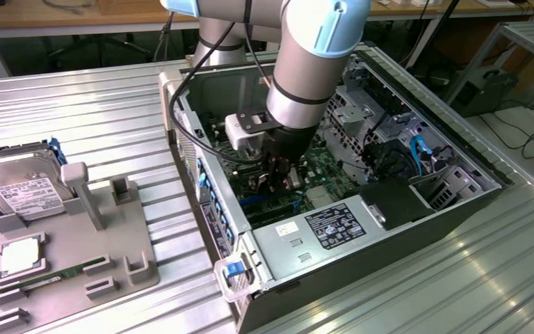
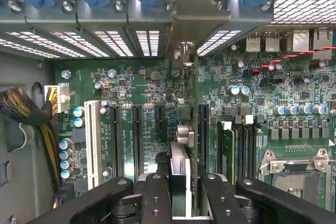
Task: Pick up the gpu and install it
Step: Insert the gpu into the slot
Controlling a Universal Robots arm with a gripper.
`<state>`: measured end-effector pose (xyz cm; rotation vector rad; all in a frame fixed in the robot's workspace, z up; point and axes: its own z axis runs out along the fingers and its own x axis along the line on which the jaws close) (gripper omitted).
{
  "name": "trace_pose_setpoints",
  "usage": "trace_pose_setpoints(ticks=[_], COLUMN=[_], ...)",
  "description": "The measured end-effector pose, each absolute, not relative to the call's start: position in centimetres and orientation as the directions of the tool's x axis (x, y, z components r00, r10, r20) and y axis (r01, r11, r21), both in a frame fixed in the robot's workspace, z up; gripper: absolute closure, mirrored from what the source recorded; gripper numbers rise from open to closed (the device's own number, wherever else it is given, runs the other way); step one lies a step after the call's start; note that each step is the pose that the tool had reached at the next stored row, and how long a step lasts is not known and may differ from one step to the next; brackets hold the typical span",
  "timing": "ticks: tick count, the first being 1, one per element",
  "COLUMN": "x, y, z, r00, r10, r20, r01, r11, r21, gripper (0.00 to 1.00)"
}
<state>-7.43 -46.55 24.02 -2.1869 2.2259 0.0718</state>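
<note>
My gripper (image 2: 185, 203) is shut on the gpu (image 2: 181, 163), a thin black card seen edge-on between the two black fingers (image 2: 157, 198). The card runs from the fingers across the green motherboard (image 2: 147, 93). Its metal end bracket (image 2: 202, 11) stands against the row of rear slot openings in the case. I cannot tell whether its lower edge sits in a slot. In the exterior view the gripper (image 1: 281, 177) reaches down into the open computer case (image 1: 388, 264), with the gpu (image 1: 279, 186) dark beneath it over the board.
Black expansion slots (image 2: 137, 140) and a white slot (image 2: 93, 142) lie beside the card, with a CPU socket (image 2: 302, 174) and cables (image 2: 31, 114) nearby. The power supply (image 1: 327, 226) fills the case's near end. A grey fixture (image 1: 72, 257) holds a hard drive (image 1: 21, 184) and a green memory stick (image 1: 53, 276).
</note>
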Motion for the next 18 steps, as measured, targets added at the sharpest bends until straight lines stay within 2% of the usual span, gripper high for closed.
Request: trace_pose_setpoints(ticks=[18], x=[-7.44], y=[-46.54], z=[24.01], r00=[-0.018], r10=[-0.999], r20=[-0.048], r01=[-1.000], r11=[0.017], r21=[0.018], gripper=[0.72])
